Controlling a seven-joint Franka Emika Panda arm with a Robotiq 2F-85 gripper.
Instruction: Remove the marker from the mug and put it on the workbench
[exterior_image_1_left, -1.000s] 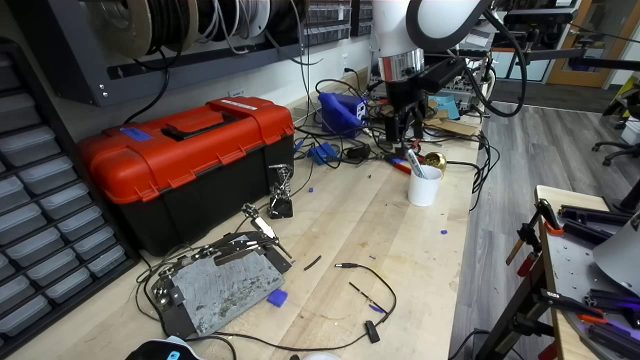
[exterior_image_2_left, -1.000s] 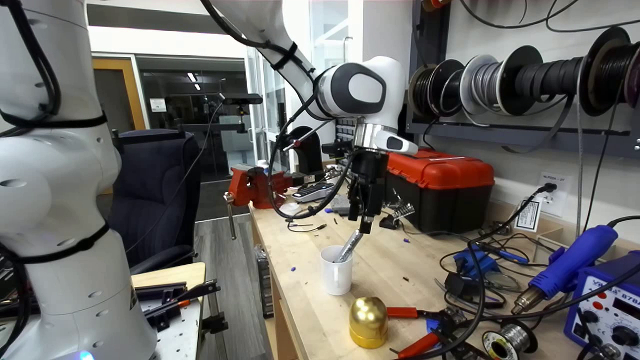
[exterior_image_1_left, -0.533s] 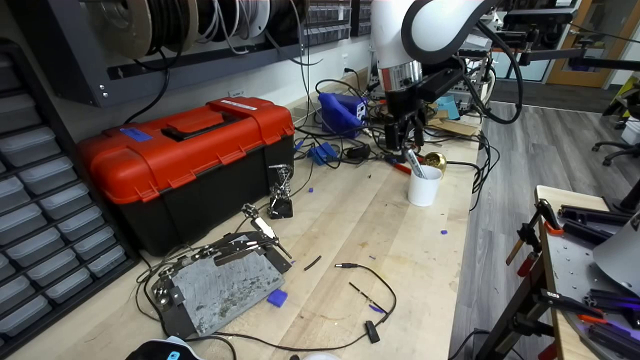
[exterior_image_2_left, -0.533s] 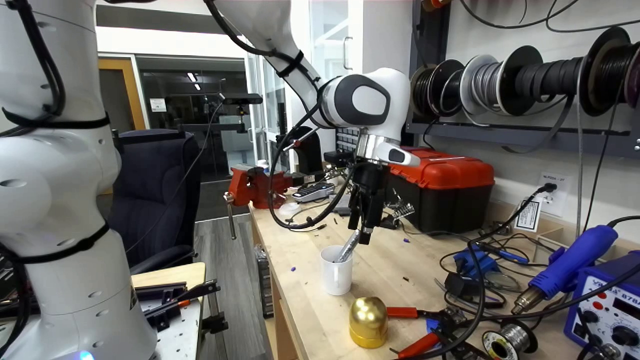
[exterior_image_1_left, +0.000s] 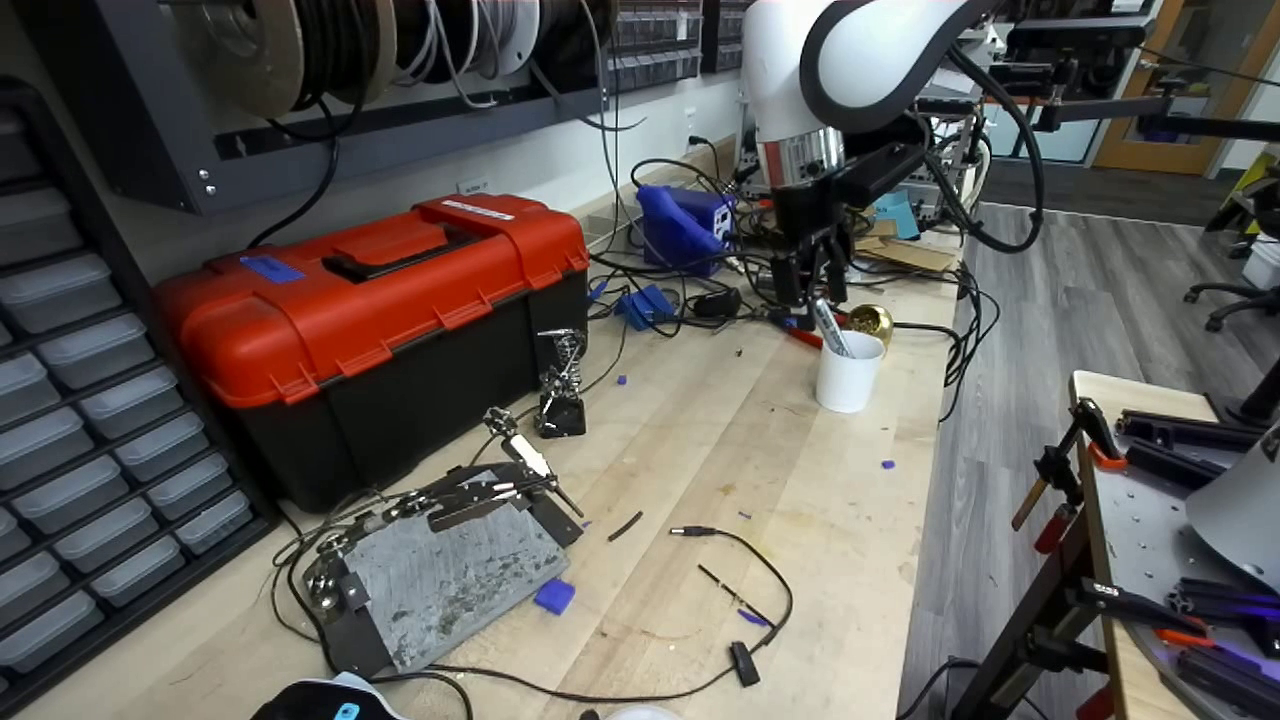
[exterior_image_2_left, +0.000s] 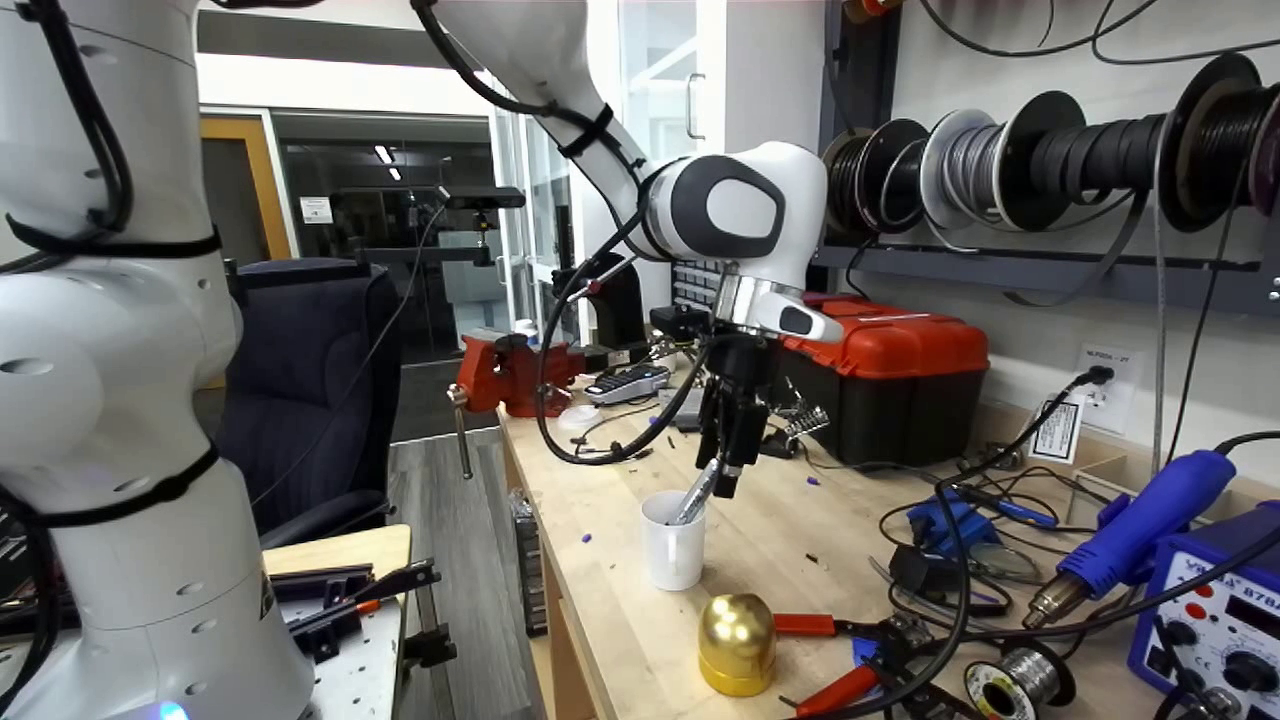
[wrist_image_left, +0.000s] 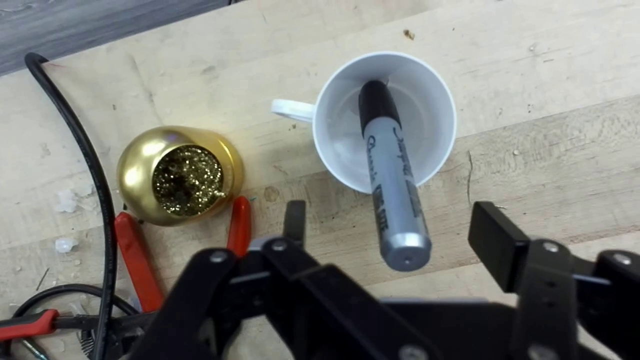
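Observation:
The marker is a grey barrel with a black cap (wrist_image_left: 392, 165). It leans in the white mug (wrist_image_left: 430, 100), cap end down, its grey end sticking out past the rim. In both exterior views the marker (exterior_image_1_left: 830, 325) (exterior_image_2_left: 697, 495) and mug (exterior_image_1_left: 848, 382) (exterior_image_2_left: 672, 558) stand on the wooden workbench (exterior_image_1_left: 700, 450) near its edge. My gripper (wrist_image_left: 397, 232) is open, pointing down over the marker's grey end. In the wrist view its fingers are on either side of that end with gaps; nothing is held. The gripper also shows in both exterior views (exterior_image_1_left: 814, 288) (exterior_image_2_left: 717, 468).
A gold container of metal wool (wrist_image_left: 187, 175) stands beside the mug's handle. Red-handled pliers (wrist_image_left: 137, 262) and black cables (wrist_image_left: 92, 150) lie nearby. A red-and-black toolbox (exterior_image_1_left: 400, 300), a blue soldering station (exterior_image_2_left: 1225, 590) and a solder spool (exterior_image_2_left: 1025, 680) are farther off.
My gripper has moved down toward the marker's exposed end, most of it in the first half second. It has started to close. The mug and marker have not moved.

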